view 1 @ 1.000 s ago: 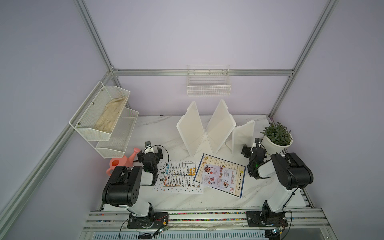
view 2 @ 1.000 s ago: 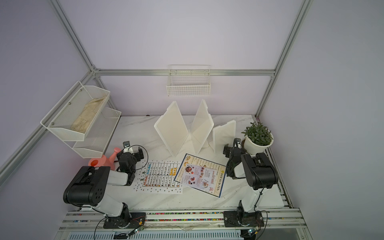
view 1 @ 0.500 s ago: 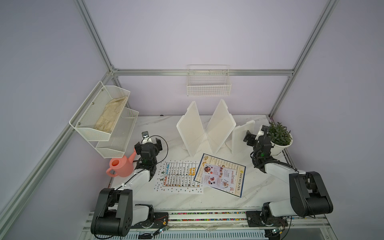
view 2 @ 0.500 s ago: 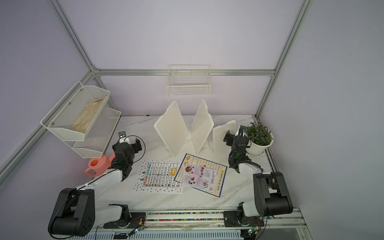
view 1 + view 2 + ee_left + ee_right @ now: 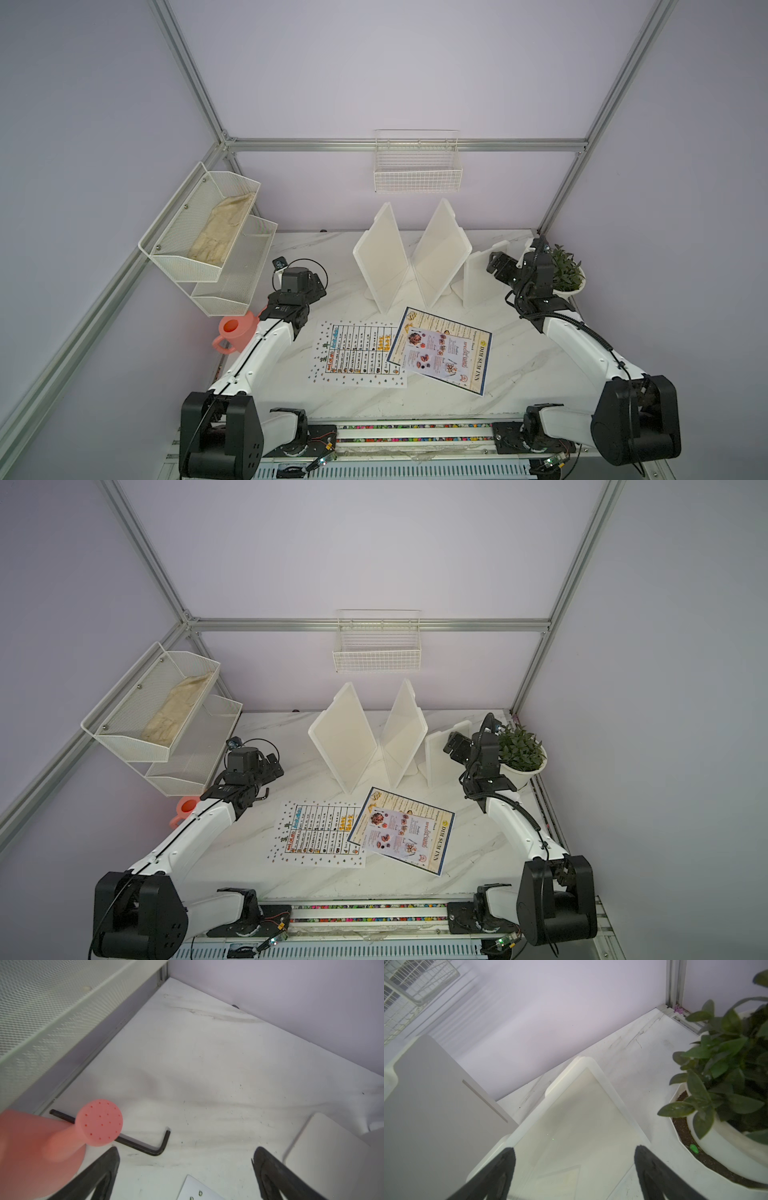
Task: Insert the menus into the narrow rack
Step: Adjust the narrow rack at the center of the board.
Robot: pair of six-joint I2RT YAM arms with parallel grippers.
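Note:
Three menus lie flat on the marble table in both top views: the cream blue-bordered "DIM SUM INN" sheet (image 5: pixel 440 353) (image 5: pixel 402 831) with a lavender one on top, overlapping the white grid sheet with dotted edge (image 5: pixel 355 353) (image 5: pixel 316 833). A small pale leaflet (image 5: pixel 558 1180) shows faintly through the small white stand (image 5: pixel 482 278). The narrow white wire rack (image 5: pixel 417 166) (image 5: pixel 376 646) hangs on the back wall. My left gripper (image 5: pixel 313 286) (image 5: pixel 185 1150) is open over bare table behind the grid sheet. My right gripper (image 5: pixel 496 264) (image 5: pixel 574 1148) is open above the small stand, holding nothing.
A pink watering can (image 5: pixel 237 330) (image 5: pixel 97 1122) and a black hex key (image 5: pixel 145 1145) lie by the left gripper. A potted plant (image 5: pixel 563 270) (image 5: pixel 726 1084) stands beside the right arm. Two large white stands (image 5: pixel 380 257) are at the back. A mesh two-tier shelf (image 5: pixel 208 232) holds a cloth.
Both arms have unfolded from near the front and stretched toward the back of the table. The right gripper now hangs over the small stand. The menus have not moved.

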